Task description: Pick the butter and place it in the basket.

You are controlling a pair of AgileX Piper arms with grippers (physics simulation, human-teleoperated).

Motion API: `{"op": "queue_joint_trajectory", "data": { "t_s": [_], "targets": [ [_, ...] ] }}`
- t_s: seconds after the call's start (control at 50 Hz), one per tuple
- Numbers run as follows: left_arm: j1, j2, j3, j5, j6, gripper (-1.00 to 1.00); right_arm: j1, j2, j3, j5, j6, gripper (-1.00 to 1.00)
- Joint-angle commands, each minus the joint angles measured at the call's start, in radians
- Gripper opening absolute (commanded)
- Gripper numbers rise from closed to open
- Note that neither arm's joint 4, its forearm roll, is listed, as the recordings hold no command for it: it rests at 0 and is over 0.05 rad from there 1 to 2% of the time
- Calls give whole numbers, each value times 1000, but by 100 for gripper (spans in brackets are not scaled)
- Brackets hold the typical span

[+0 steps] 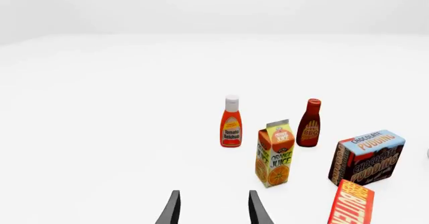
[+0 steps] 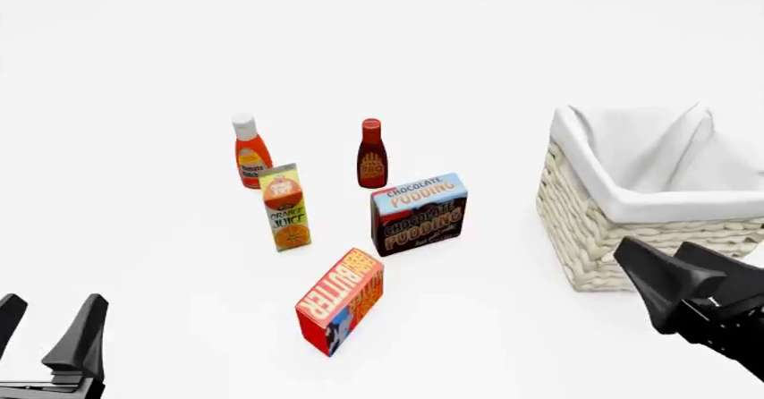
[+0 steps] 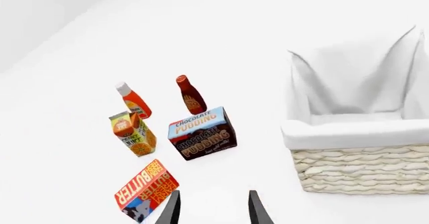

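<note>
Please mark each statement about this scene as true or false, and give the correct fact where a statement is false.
1. The butter is already in the basket. False: it lies on the table, apart from the basket.
2. Both hands are open and hold nothing. True: the left hand and the right hand are empty.
3. The orange juice carton stands upright. True.
4. The chocolate pudding box is inside the basket. False: it is on the table, behind the butter.
5. Two bottles stand behind the cartons. True: the ketchup bottle and the BBQ sauce bottle.

butter [image 2: 340,300]: near side open | far side: chocolate pudding box [image 2: 420,213], orange juice carton [image 2: 286,207] near
</note>
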Motion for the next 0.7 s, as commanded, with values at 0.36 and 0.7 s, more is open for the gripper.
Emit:
{"op": "queue_joint_trajectory", "data": {
  "t_s": [0.36, 0.7],
  "targets": [
    [0, 0, 0, 0, 0, 100, 80, 206, -117, 117, 247, 100],
    [0, 0, 0, 0, 0, 100, 95, 318, -236, 202, 300, 100]
  ]
}}
